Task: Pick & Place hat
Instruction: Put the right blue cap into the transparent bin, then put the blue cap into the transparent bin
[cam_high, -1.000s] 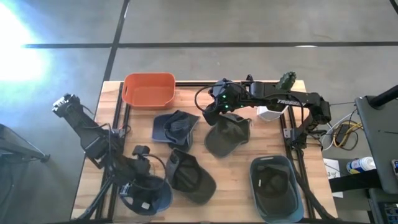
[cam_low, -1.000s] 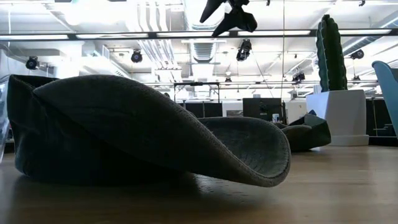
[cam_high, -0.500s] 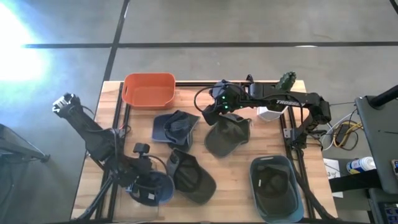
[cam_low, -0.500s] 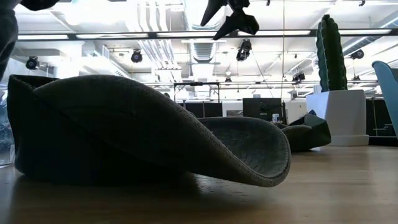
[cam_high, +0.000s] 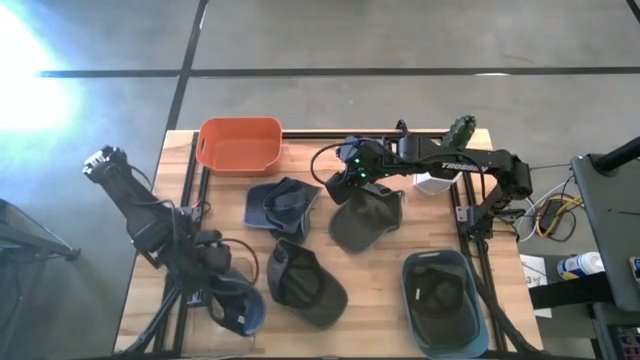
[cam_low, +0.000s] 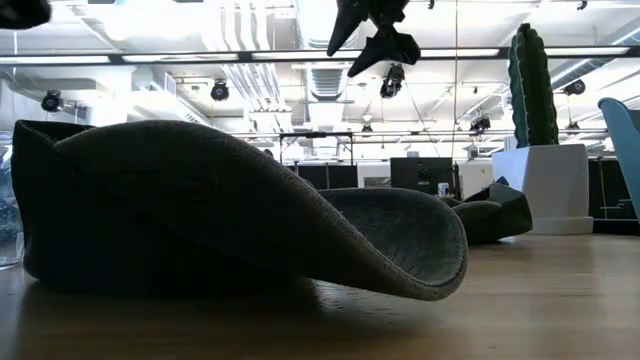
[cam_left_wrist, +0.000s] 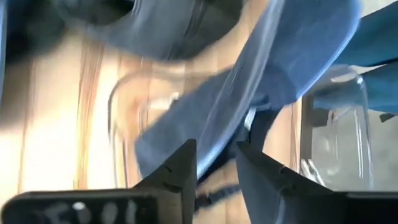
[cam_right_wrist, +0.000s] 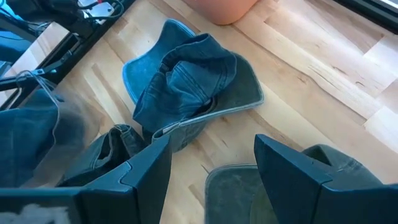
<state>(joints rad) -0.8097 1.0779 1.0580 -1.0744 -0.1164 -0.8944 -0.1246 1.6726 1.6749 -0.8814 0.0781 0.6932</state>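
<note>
My left gripper (cam_high: 215, 268) (cam_left_wrist: 216, 149) is over the table's near left corner, opening to let go of a blue hat (cam_high: 240, 306). My right gripper (cam_high: 345, 185) (cam_right_wrist: 211, 149) (cam_low: 372, 45) hangs open high above the table's middle, over the far edge of an olive hat (cam_high: 365, 222) that lies on the wood. A denim hat (cam_high: 283, 205) (cam_right_wrist: 189, 93) lies crumpled just left of it. A dark olive hat (cam_high: 305, 285) (cam_low: 240, 210) rests on its brim near the front. My left gripper is letting go of a fold of the blue hat's cloth (cam_left_wrist: 219, 134) between its two fingers, which point down from above. The hat drops free below the fingers, still off the table. Which part of the hat it is cannot be told.
An orange bin (cam_high: 240, 145) stands at the far left. A blue bin (cam_high: 408, 290) with a hat inside stands near right. A cactus in a white pot (cam_high: 440, 180) (cam_low: 550, 185) stands far right. A clear container (cam_left_wrist: 121, 118) sits under my left gripper.
My left gripper has come down with the blue hat and drifted a little toward the table's left edge. The right arm has barely moved.
</note>
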